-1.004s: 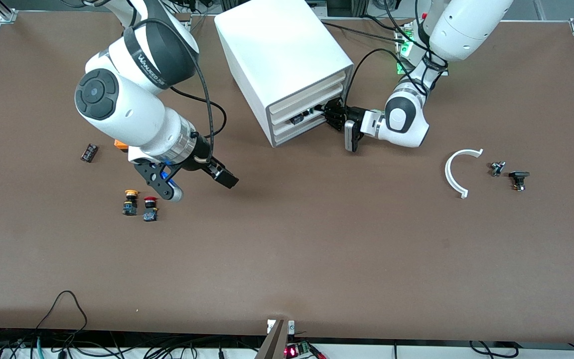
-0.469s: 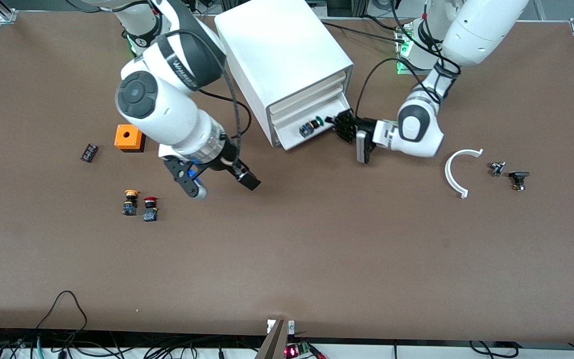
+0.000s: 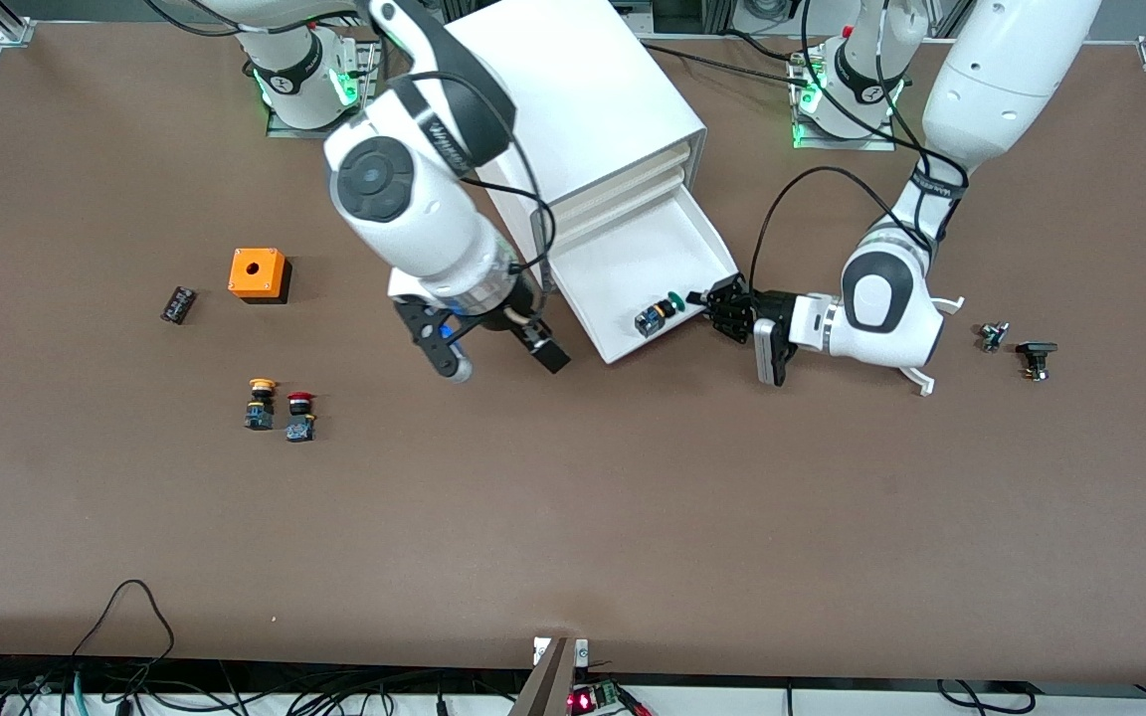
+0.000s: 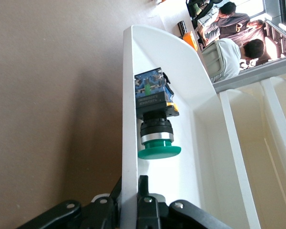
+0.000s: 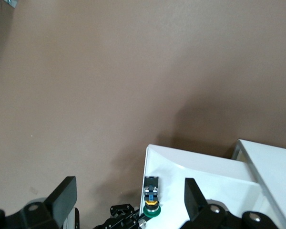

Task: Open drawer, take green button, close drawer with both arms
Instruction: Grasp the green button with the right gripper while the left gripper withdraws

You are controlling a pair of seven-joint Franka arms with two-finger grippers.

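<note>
White drawer (image 3: 633,268), green-capped button (image 3: 660,313) (blue-black body, perhaps a yellow ring), brown table (image 3: 633,517), orange box (image 3: 257,274)

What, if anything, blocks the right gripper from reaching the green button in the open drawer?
Nothing visible. The button lies uncovered by the drawer front. The open right gripper hovers beside the drawer; the left gripper grips its front.

Bright, even overhead light w/ soft shadows under arms; sharp front view, slight blur at wrist-view edges.
</note>
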